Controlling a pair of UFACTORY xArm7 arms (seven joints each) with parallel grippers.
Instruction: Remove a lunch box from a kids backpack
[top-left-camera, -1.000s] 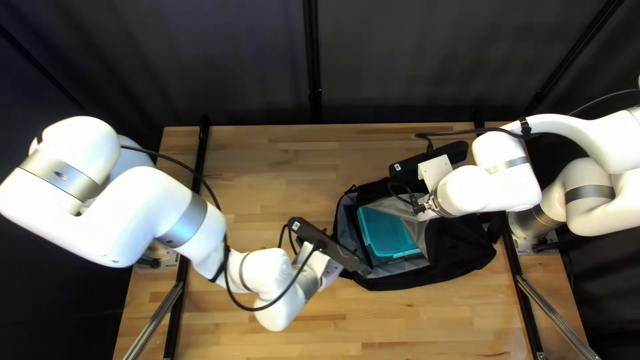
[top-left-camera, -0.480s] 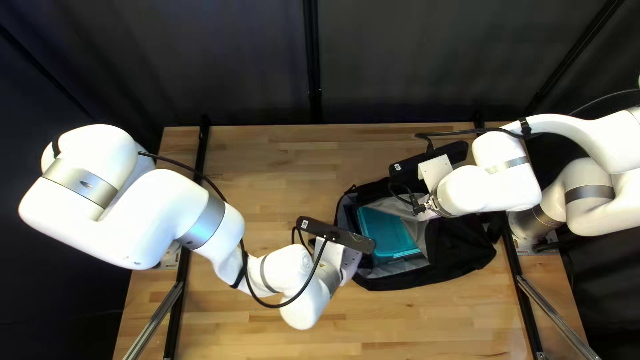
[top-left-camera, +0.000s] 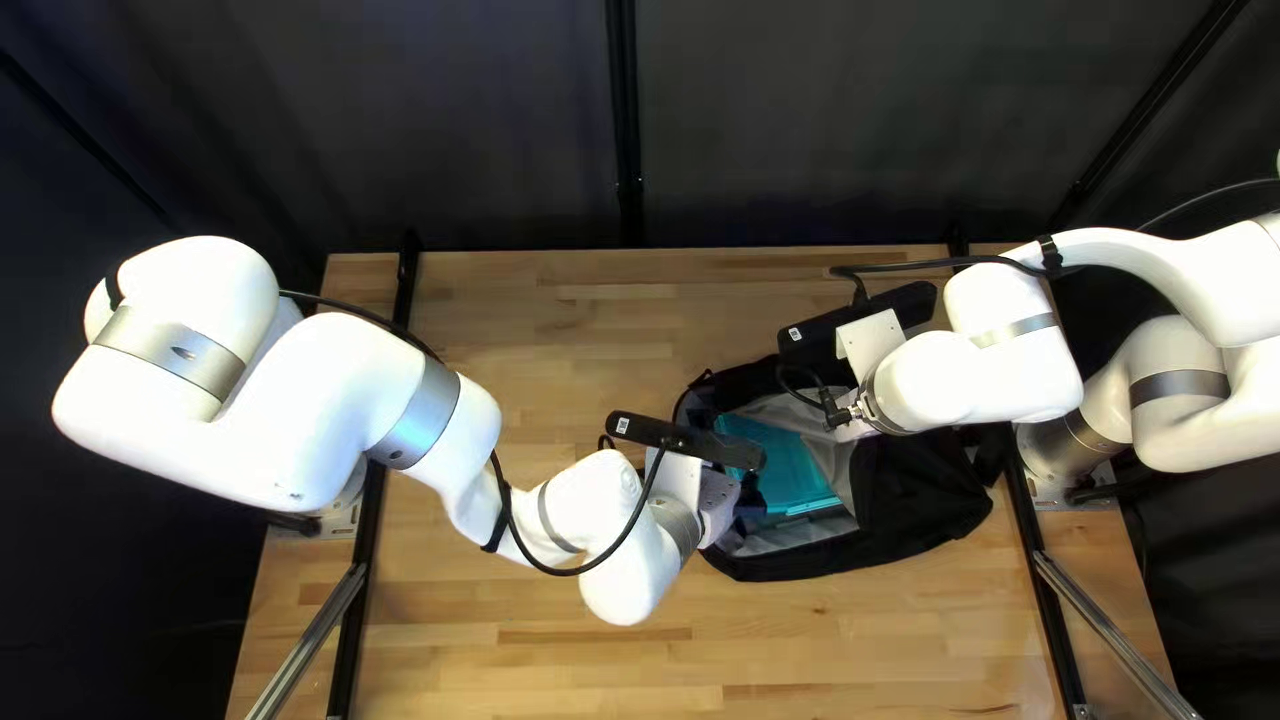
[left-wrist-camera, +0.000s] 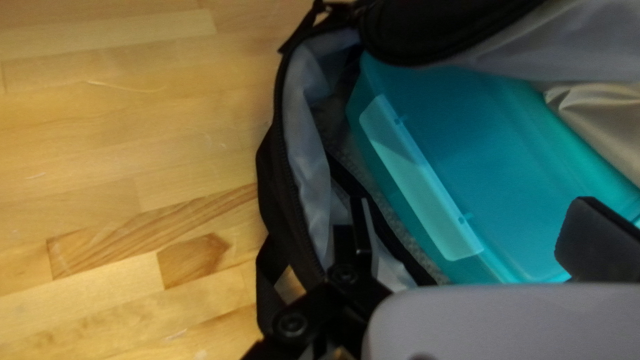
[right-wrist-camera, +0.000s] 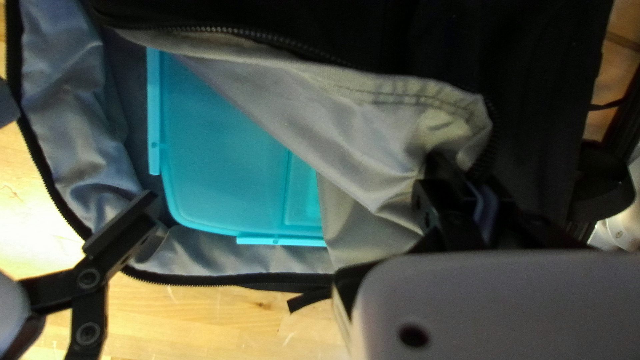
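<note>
In the top left view the black backpack (top-left-camera: 920,500) lies unzipped, with the teal lunch box (top-left-camera: 796,470) inside. My left gripper (top-left-camera: 750,502) is at its left side. The left wrist view shows my left gripper (left-wrist-camera: 470,230) open, one finger by the grey lining, the other over the teal lunch box (left-wrist-camera: 480,160). My right gripper (top-left-camera: 860,411) is mostly hidden under its arm in the top left view. In the right wrist view my right gripper (right-wrist-camera: 457,190) is shut on the bag's flap (right-wrist-camera: 360,140), whose grey lining covers part of the lunch box (right-wrist-camera: 227,160).
The wooden table (top-left-camera: 534,320) extends around the bag. A black strap (left-wrist-camera: 270,280) hangs outside the bag beside my left gripper. Black rails (top-left-camera: 1040,587) run along both table sides, and a dark curtain (top-left-camera: 800,120) stands behind.
My left arm has moved right and toward the table's far edge, its gripper turning and coming over the bag's left part. My right arm has stayed still.
</note>
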